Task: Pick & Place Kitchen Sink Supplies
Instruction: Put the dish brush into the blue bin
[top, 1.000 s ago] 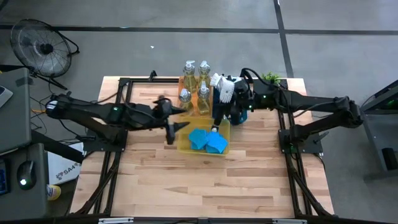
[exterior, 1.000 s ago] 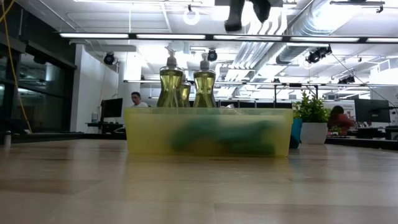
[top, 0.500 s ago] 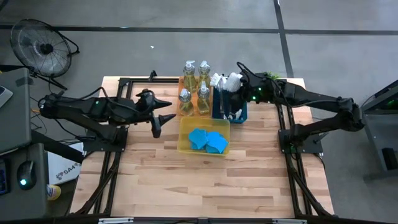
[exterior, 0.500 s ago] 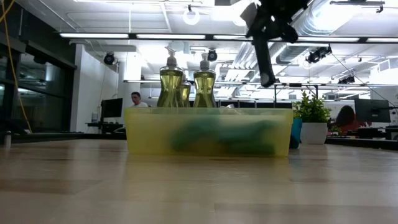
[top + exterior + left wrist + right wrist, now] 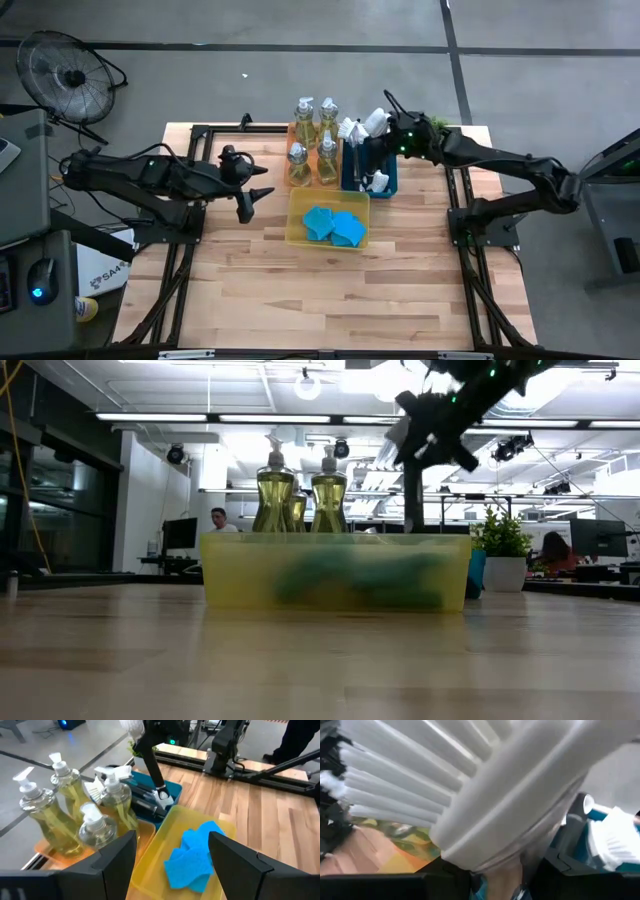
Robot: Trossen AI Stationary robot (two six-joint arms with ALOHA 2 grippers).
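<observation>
Right pincer [image 5: 377,130] grips a dish brush [image 5: 372,122] above the teal tray [image 5: 392,182].

You look over a pale wooden slatted table [image 5: 300,290] on grey concrete floor [image 5: 300,70], a round black fan [image 5: 68,75] beside it, long ceiling lights [image 5: 200,417] overhead.

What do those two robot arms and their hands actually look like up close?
Both are slim, dark, jointed arms with black cables looping along them. The left hand ends in two flat, dark, pointed fingers. The right hand carries a small green light near its wrist.
</observation>
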